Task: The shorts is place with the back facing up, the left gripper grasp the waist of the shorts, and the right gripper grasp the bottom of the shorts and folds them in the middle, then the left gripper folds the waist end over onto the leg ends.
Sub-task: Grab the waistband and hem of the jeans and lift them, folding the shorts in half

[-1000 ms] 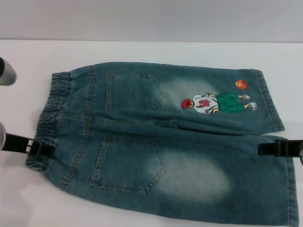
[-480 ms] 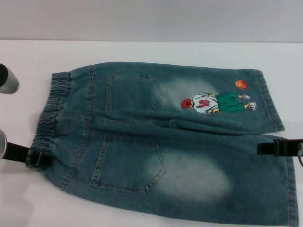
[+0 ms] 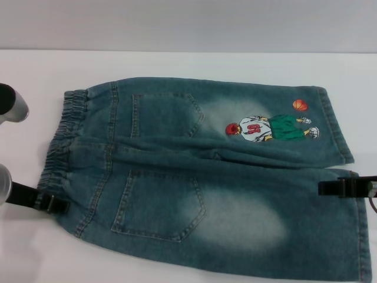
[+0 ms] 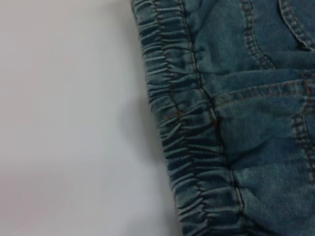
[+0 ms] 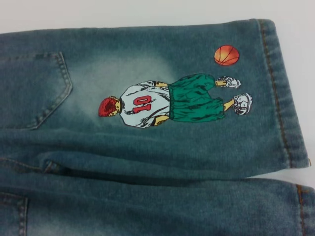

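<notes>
Grippers flank our shorts point(image 3: 200, 177): left gripper point(image 3: 52, 203) at the waistband, right gripper point(image 3: 347, 187) at the hem; we hold them with neither.

The faded blue denim shorts point(image 3: 200, 177) are showing pale washed patches and orange-brown stitching, lying on the plain white table point(image 3: 177, 63). Beyond the black right gripper point(image 3: 344, 187), a cartoon basketball player print point(image 3: 271, 128) is wearing a white-and-red jersey and green shorts beside an orange ball point(image 3: 300, 105).

shorts point(image 3: 200, 177) run off the bottom edge – both grippers' finger states unreadable.
</notes>
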`<state>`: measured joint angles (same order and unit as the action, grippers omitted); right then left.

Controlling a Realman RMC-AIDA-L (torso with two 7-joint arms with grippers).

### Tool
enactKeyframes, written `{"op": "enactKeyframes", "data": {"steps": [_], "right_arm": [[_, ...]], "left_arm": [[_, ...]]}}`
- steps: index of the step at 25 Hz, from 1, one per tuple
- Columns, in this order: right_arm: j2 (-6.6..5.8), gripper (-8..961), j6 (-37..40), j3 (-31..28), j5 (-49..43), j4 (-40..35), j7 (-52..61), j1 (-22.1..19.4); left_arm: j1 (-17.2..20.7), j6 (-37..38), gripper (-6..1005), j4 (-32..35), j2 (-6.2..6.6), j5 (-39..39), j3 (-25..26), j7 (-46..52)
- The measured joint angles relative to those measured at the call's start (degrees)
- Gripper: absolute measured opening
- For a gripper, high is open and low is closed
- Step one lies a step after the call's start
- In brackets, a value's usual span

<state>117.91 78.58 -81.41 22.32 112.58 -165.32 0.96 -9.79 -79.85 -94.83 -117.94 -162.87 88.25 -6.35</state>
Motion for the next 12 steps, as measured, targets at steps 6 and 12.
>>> {"op": "enactKeyframes", "data": {"steps": [6,12], "right_arm": [[0.11,607,0.01,0.12,0.0,0.18,0.0,0.06],[0.22,608,-0.04,0.23,0.0,0.18,0.0,0.17]], "left_arm": [[-0.24,-0.13,783,0.61,0.0,0.0,-0.18,-0.26],[-0.35,-0.14,783,0.63,0.0,-0.04,-0.18,-0.35]]}}
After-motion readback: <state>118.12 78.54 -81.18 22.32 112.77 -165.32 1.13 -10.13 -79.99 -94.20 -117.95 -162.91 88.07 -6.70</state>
